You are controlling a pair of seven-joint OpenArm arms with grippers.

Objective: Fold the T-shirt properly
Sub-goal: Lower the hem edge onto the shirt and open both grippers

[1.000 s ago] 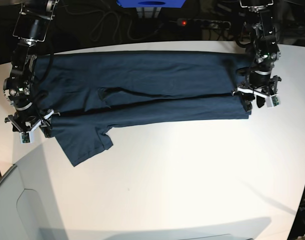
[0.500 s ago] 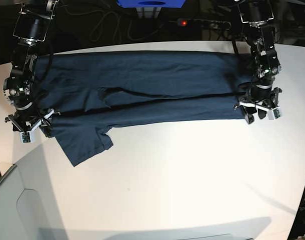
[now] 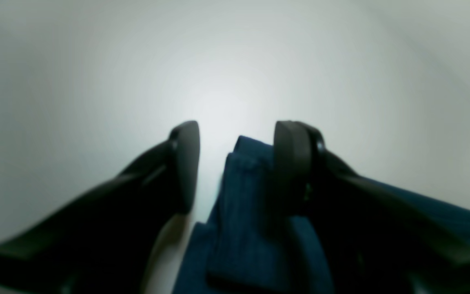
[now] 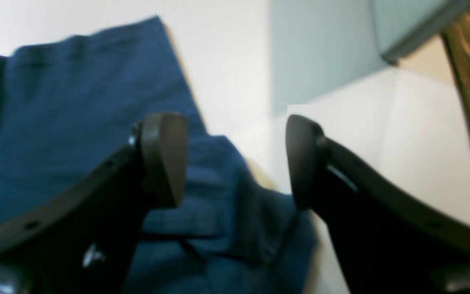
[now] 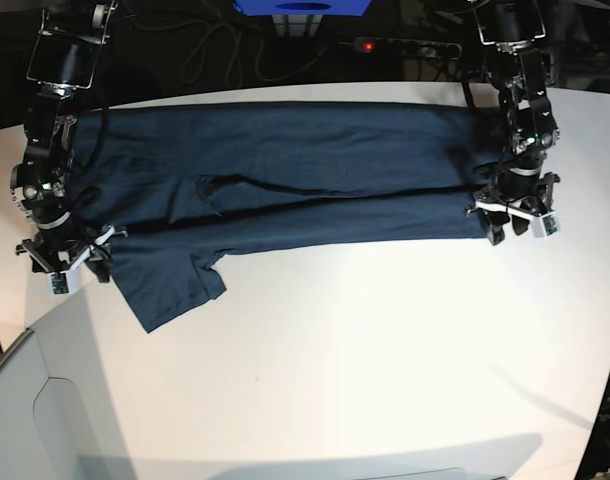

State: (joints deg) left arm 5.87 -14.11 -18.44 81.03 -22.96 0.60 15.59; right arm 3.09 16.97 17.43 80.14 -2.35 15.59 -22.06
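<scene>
The dark navy T-shirt [image 5: 285, 170] lies flat across the white table [image 5: 385, 350], folded lengthwise, with one sleeve [image 5: 170, 285] sticking out toward the front at the left. My left gripper [image 5: 512, 222] is open at the shirt's front right corner. In the left wrist view [image 3: 235, 163] a fabric corner [image 3: 243, 212] lies between the fingers, against the right one. My right gripper [image 5: 70, 268] is open at the shirt's left end. In the right wrist view [image 4: 235, 159] its fingers hover over the folded cloth [image 4: 76, 81] and its edge.
A blue box [image 5: 303, 6], a power strip with a red light [image 5: 365, 45] and cables lie behind the table's far edge. A grey panel [image 5: 45, 410] stands at the front left corner. White tabletop stretches in front of the shirt.
My left gripper has moved only slightly at the shirt's front right corner. My right gripper has shifted slightly right and forward. The shirt has hardly moved.
</scene>
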